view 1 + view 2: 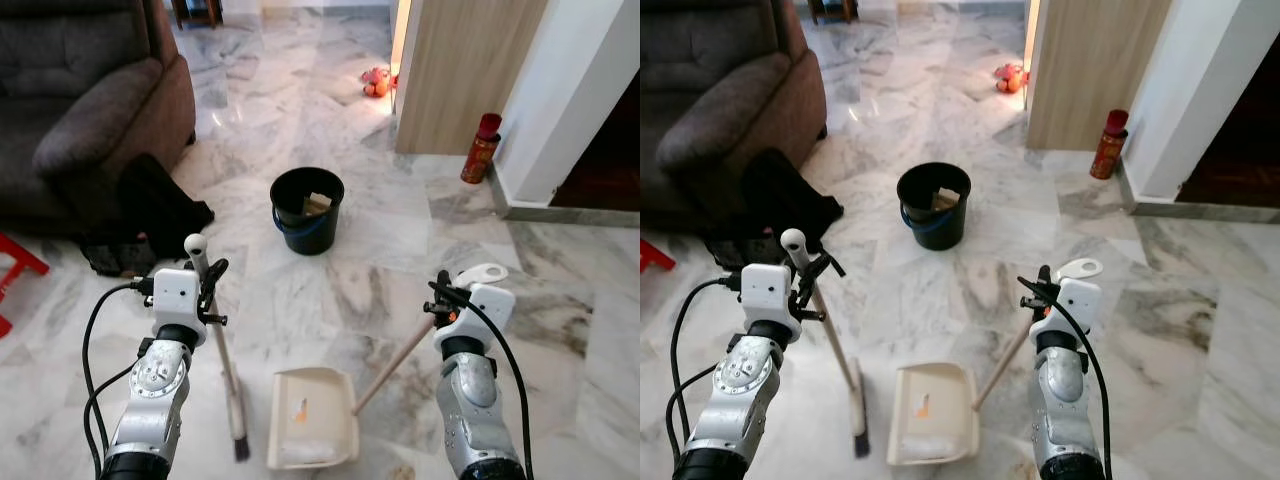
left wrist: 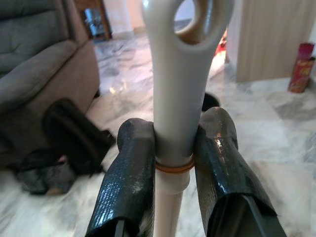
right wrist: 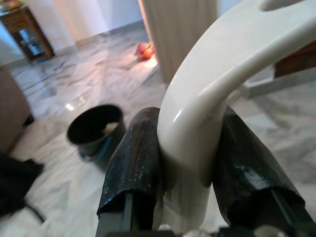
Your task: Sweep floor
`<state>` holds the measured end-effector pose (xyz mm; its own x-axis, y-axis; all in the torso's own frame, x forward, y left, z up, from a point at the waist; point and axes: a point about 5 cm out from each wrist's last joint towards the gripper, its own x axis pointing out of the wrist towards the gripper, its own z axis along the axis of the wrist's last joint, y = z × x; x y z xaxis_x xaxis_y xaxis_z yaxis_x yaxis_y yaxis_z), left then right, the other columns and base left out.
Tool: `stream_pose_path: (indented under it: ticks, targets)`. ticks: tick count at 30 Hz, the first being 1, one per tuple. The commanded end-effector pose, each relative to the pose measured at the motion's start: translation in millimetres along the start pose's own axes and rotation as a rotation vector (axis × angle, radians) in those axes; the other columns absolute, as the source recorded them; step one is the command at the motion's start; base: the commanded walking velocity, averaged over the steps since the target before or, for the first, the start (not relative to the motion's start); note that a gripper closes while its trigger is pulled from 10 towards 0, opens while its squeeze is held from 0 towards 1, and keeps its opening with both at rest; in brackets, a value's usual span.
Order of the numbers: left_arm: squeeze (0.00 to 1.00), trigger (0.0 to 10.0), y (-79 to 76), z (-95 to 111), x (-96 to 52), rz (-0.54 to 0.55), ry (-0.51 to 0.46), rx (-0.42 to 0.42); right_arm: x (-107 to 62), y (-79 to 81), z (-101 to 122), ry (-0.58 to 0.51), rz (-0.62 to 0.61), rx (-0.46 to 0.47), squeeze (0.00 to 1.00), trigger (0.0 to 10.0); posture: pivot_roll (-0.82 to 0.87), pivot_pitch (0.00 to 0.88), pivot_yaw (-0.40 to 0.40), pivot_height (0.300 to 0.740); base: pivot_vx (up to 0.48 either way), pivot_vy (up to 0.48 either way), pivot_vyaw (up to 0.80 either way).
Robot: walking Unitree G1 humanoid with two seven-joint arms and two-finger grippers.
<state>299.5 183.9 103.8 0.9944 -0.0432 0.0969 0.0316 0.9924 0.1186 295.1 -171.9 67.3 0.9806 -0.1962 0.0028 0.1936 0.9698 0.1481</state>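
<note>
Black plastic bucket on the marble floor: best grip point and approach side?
Hedged: the black plastic bucket stands upright with its mouth open, something pale inside. Come from above and close a pincer over the near rim, one finger inside, one outside. The blue bail handle hangs low against the wall, harder to catch.

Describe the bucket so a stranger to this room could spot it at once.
Start at the dark sofa on the left, then look across the marble floor toward the wooden panel. The bucket stands in the open between them, ahead of the dustpan. It is round, black and open-topped, with a blue handle and pale scraps inside.
</note>
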Motion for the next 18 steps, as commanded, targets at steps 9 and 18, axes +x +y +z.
stream_pose_path:
  ticks: [9,18]
  targets:
    - [0.00,10.0,3.5,8.3,2.0,-0.001,-0.030,0.021,3.5,3.1,9.3,-0.041,0.009,0.005,0.00,10.0,0.05,0.083,0.039,0.740,0.311,0.000,0.00]
    - [0.00,10.0,3.0,8.4,1.4,-0.004,-0.027,0.018,2.6,4.1,8.0,-0.033,0.020,-0.011,0.00,10.0,0.06,0.086,0.040,0.740,0.312,0.000,0.00]
